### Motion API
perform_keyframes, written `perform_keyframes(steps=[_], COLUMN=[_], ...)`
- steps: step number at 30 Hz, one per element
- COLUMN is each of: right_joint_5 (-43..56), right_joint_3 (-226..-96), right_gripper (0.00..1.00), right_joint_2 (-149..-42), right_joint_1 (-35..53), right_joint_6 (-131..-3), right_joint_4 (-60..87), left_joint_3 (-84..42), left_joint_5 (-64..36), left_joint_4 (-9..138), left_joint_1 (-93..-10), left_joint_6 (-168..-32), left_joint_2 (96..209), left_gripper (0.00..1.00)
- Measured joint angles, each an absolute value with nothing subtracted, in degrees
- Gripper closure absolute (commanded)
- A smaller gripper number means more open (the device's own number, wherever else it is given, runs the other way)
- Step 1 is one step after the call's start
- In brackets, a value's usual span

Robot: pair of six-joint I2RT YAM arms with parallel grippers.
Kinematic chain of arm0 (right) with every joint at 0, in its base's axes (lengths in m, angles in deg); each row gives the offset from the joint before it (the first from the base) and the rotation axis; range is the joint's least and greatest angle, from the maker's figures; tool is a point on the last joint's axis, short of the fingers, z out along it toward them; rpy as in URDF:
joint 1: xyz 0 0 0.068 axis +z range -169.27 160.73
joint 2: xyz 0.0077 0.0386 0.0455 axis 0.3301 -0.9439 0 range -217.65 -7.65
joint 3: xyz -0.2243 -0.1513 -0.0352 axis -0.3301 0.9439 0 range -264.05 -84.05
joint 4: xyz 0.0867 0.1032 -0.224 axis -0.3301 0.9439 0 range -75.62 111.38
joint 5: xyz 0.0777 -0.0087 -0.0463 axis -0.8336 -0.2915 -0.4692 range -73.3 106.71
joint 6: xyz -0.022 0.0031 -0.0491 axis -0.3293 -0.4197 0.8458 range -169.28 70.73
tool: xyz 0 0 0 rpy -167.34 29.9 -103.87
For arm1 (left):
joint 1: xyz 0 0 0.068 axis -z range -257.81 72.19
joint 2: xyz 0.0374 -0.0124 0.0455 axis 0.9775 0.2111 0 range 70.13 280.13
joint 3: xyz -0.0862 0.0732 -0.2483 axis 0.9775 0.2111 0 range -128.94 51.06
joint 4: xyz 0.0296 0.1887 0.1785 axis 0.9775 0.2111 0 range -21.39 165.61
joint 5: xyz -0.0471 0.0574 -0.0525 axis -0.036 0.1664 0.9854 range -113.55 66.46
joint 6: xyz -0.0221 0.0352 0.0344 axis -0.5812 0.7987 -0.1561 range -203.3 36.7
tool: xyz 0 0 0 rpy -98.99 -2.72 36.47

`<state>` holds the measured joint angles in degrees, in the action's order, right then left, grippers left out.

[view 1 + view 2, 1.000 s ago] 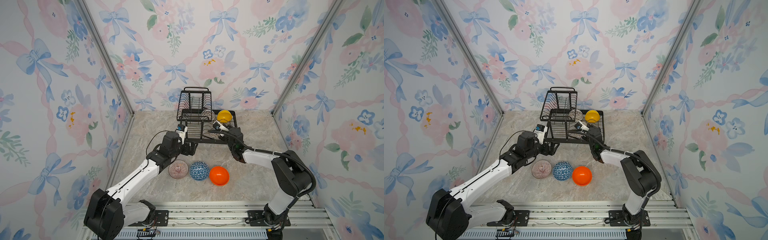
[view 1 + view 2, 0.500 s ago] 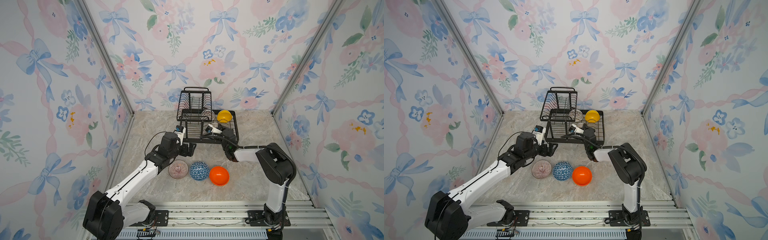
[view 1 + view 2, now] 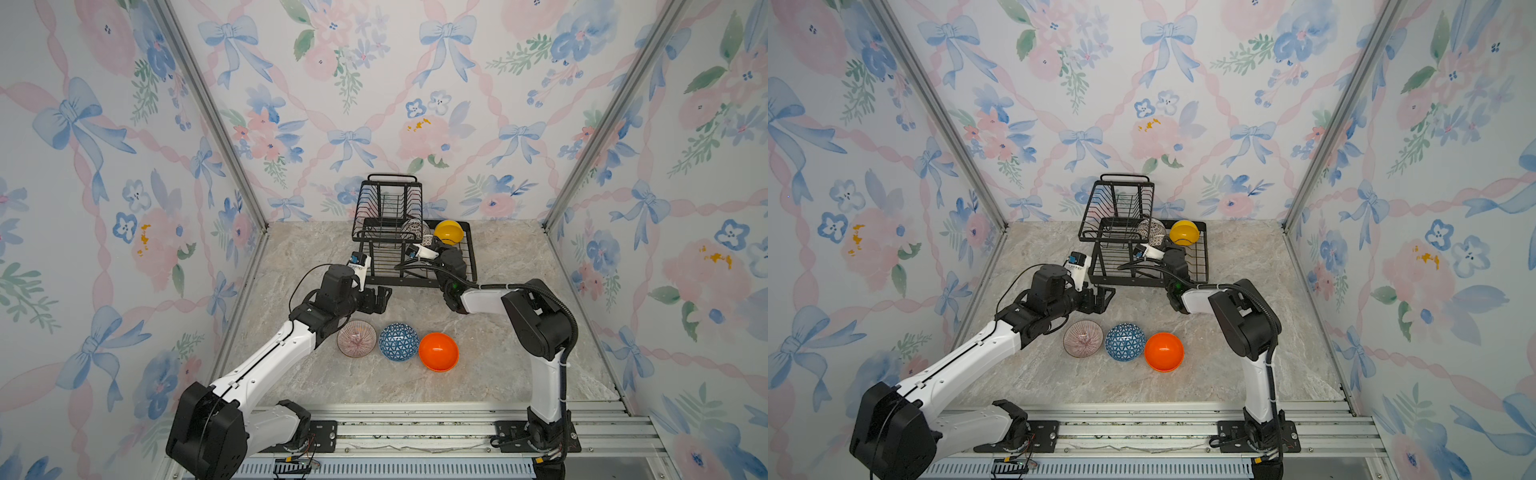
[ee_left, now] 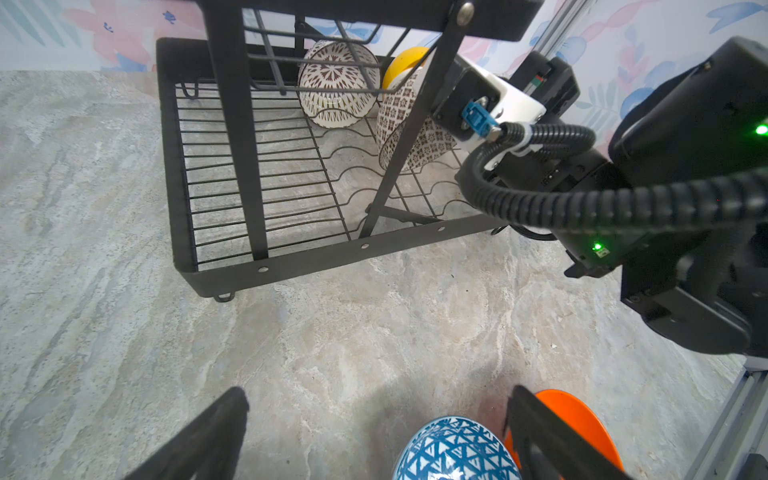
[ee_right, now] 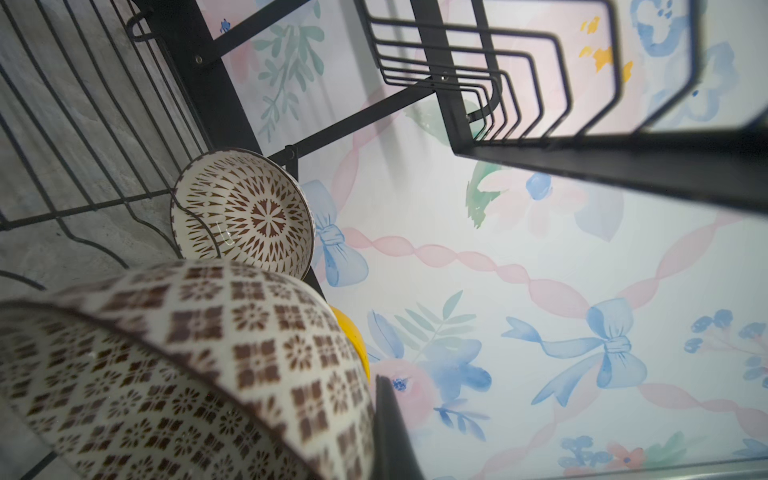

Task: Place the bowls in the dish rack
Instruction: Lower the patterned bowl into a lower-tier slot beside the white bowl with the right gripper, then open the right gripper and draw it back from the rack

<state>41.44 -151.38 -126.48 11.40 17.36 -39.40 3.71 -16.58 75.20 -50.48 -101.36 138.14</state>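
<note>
Near: ribbed pink bowl (image 3: 356, 338), blue triangle bowl (image 3: 398, 341) and orange bowl (image 3: 438, 351) on the marble, unloaded; left gripper (image 3: 380, 300) hovers above them, fingers wide, empty; right gripper (image 3: 432, 246), pinched on the checked bowl (image 4: 419, 141), has pushed deeper into the dish rack (image 3: 469, 257) tray, beside starburst bowl (image 4: 336, 83) and yellow bowl (image 3: 448, 231); release likely next.

R wrist view: checked bowl (image 5: 208, 365) cut off by edge, blurry; yellow bowl (image 5: 355, 340) mostly hidden behind it.
</note>
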Motion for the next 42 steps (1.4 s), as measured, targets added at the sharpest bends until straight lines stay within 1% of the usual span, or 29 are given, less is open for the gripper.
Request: perform_keyframes(steps=[18,31,42], right_joint_5=[41.63,38.81,40.23], right_joint_3=[-161.04,-165.91,-169.52], right_gripper=[1.0,1.0,1.0], right_joint_2=[-134.35,-139.46,-144.25], right_joint_1=[9.54,9.26,8.87], right_joint_6=[19.3,15.21,14.19], right_joint_4=[-39.25,-39.34,-43.69], left_joint_3=[3.71,3.71,3.71], left_joint_5=[-16.58,-16.58,-16.56], left_joint_4=[75.99,76.03,76.03], left_joint_1=[-50.48,-50.48,-50.48], left_joint_6=[-101.36,-101.39,-101.39], left_joint_2=[138.21,138.66,139.36], left_gripper=[0.02,0.02,0.02])
